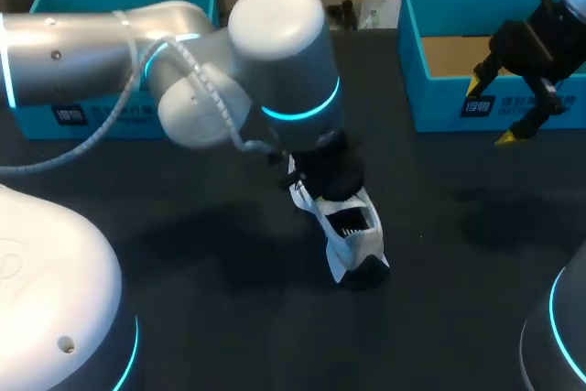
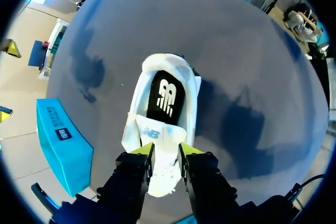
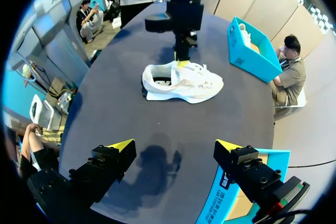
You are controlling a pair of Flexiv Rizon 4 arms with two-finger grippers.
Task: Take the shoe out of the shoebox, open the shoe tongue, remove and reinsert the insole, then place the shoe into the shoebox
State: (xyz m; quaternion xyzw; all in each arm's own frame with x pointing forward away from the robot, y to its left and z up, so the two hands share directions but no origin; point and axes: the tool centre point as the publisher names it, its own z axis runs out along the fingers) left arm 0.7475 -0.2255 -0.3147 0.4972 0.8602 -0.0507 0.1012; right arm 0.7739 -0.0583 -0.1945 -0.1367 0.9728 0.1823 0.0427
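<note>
Dark surface [image 1: 458, 244], with a blue shoebox [image 1: 439, 109] standing open at the right edge and a second box [image 1: 101, 121] at the left. Between them, well apart from both, the white shoe [image 1: 352, 235], out of the box and resting on its sole, mouth upward, handy for work on the inside. Black insole [image 2: 165, 95] lying flat within, not yet lifted out by the look of it.

Left fingers [image 2: 134, 171] coming down from above at the lace end, opening at the tongue [image 2: 157, 132], one yellow tip on each side and both seemingly touching. A pinch now being released, likely meant to draw the tongue forward and widen the mouth.

Right fingers [image 3: 122, 145] spread wide, grasping nothing, hanging above the edge of the shoebox and well apart from the shoe. Parked clear of the other arm, it seems, yet pointed toward the shoe and free to go for the insole once opened wide enough.
</note>
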